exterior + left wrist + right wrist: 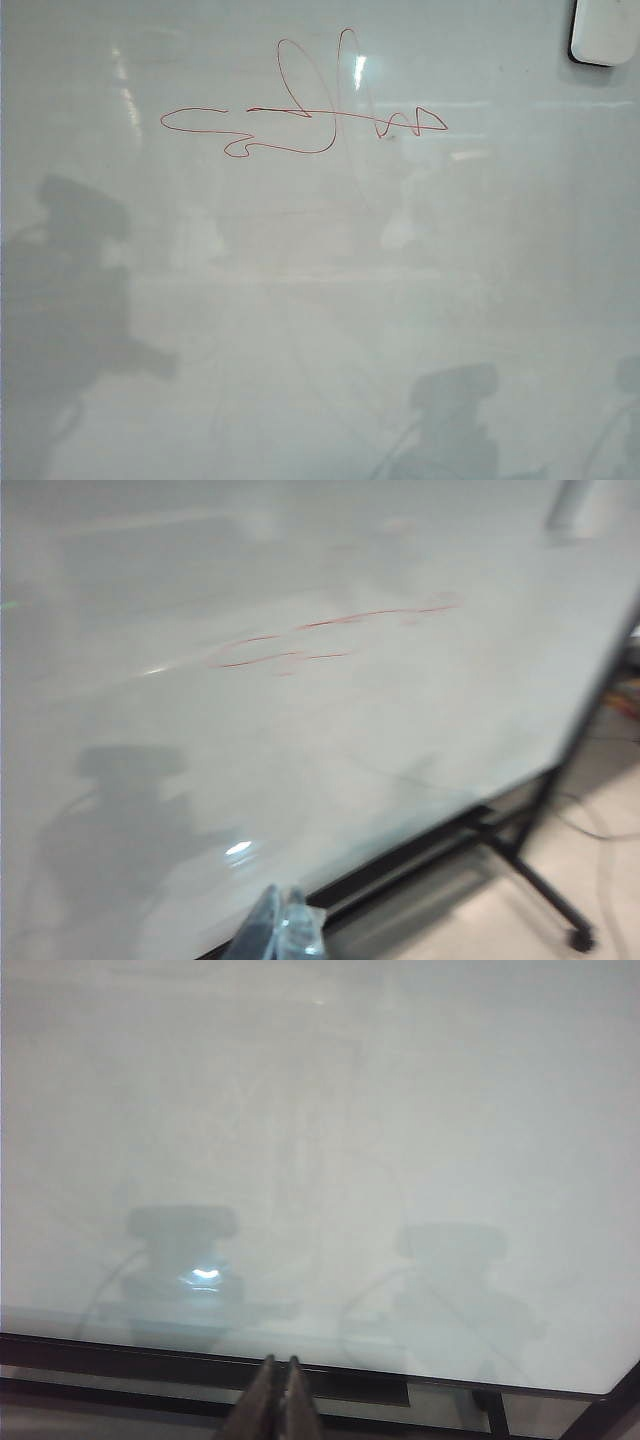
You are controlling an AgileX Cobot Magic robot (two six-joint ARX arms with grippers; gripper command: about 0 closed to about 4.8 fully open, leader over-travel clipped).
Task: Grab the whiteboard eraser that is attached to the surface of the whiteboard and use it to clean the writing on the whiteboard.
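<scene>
The whiteboard (pixel 320 330) fills the exterior view, with the red looping writing (pixel 300 115) across its upper middle. The white whiteboard eraser (pixel 604 32) sticks to the board at the top right corner of that view. No arm shows there, only shadows. In the blurred left wrist view the writing (pixel 330 640) and the eraser (pixel 572 505) lie far off, and my left gripper (pixel 282 895) hangs shut and empty near the board's lower edge. My right gripper (pixel 279 1363) is shut and empty too, just before the board's (pixel 320 1160) dark lower frame.
The board stands on a black wheeled stand (pixel 530 865) over a pale floor. Cables (pixel 600 830) trail on the floor beside the stand's leg. A black frame bar (pixel 200 1360) runs along the board's lower edge.
</scene>
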